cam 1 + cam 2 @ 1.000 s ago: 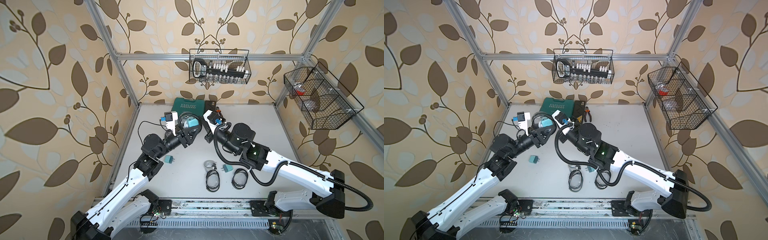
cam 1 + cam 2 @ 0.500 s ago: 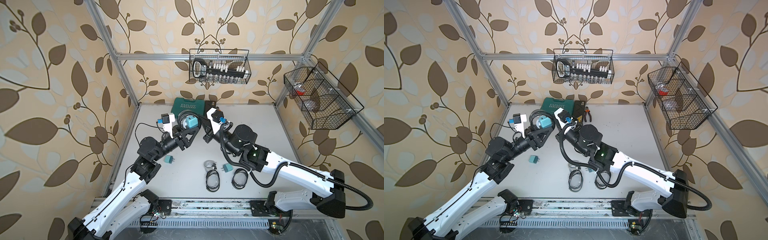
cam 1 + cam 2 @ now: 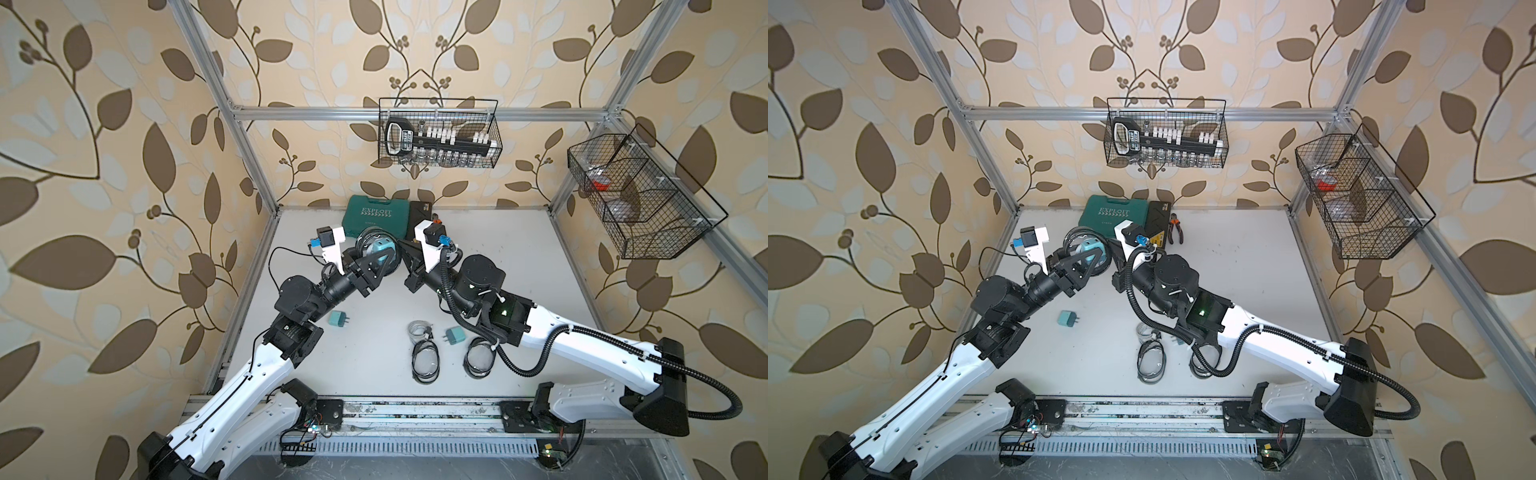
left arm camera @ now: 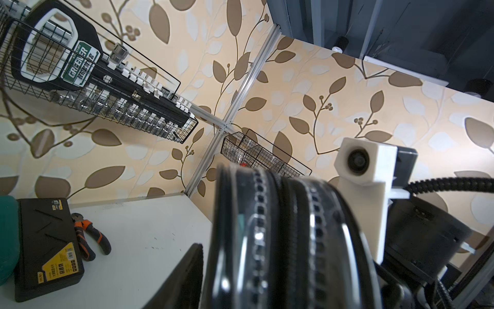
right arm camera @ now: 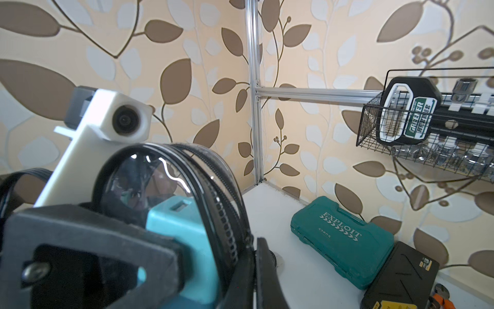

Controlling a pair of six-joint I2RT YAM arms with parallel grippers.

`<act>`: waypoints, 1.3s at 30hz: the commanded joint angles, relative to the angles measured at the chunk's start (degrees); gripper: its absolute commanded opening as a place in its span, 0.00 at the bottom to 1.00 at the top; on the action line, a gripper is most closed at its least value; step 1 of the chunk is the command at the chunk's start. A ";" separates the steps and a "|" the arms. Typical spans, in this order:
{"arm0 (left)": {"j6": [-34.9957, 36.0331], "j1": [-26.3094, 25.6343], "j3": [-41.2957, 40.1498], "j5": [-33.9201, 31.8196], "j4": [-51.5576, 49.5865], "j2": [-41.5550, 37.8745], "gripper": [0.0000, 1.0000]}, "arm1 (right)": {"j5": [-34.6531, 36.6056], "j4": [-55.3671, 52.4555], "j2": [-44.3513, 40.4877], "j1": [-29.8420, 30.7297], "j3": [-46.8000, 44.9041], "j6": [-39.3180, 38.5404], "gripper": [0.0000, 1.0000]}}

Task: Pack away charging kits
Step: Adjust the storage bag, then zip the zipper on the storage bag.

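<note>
Teal adapter (image 5: 181,227) clamped in left fingers (image 5: 80,240); right fingers (image 5: 270,281) pinch pouch rim (image 5: 231,206).

The right gripper (image 3: 404,252) has turned a little by the front corner of the case (image 3: 374,212), beside the left gripper (image 3: 384,262). The two white wrist mounts (image 3: 428,247) now stand wider apart. The right forearm, with its green light (image 3: 504,311), has settled back from the case. The left arm (image 3: 299,293) has drawn back from the case too, elbow and mount sliding away a little. The pouch (image 3: 368,243) and plug (image 3: 379,248) sit a touch farther from the case.
</note>
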 commanded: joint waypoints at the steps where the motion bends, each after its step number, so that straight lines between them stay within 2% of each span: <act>1: 0.34 -0.39 0.88 -0.48 4.05 0.70 0.34 | -0.47 1.62 -0.24 0.26 -0.57 3.36 0.00; 6: 0.70 -0.39 2.61 0.54 0.86 1.37 0.07 | 0.21 1.27 0.44 0.05 -0.02 1.64 0.00; 8: 1.53 -0.39 4.13 2.01 -2.58 1.60 0.01 | -1.14 0.87 0.34 -1.67 0.22 -0.19 0.00; 10: 2.48 -0.39 6.09 4.19 -7.37 1.92 0.00 | -4.77 0.28 -0.02 -4.39 0.30 -2.96 0.00; 14: 6.38 -0.39 10.99 6.80 -21.41 3.15 0.00 | -6.26 3.05 -2.09 -6.75 -1.90 -12.97 0.00; 18: 10.51 -0.38 14.93 7.31 -33.59 5.65 0.00 | -19.35 3.33 -4.26 -8.28 -4.98 -25.80 0.00; 19: 11.44 -0.39 15.64 8.17 -35.57 6.29 0.00 | -19.29 3.79 -4.40 -8.35 -5.29 -26.99 0.00; 23: 14.40 -0.34 16.40 12.36 -38.37 8.37 0.00 | -17.85 -0.09 -3.21 -11.36 -2.26 -28.58 0.00; 30: 17.65 -0.39 17.09 17.50 -41.17 12.46 0.00 | -26.21 -1.32 -2.13 -20.94 0.40 -28.60 0.00; 39: 19.90 -0.43 20.91 17.44 -45.99 21.26 0.00 | -30.05 -1.81 -2.20 -23.27 -0.62 -41.58 0.00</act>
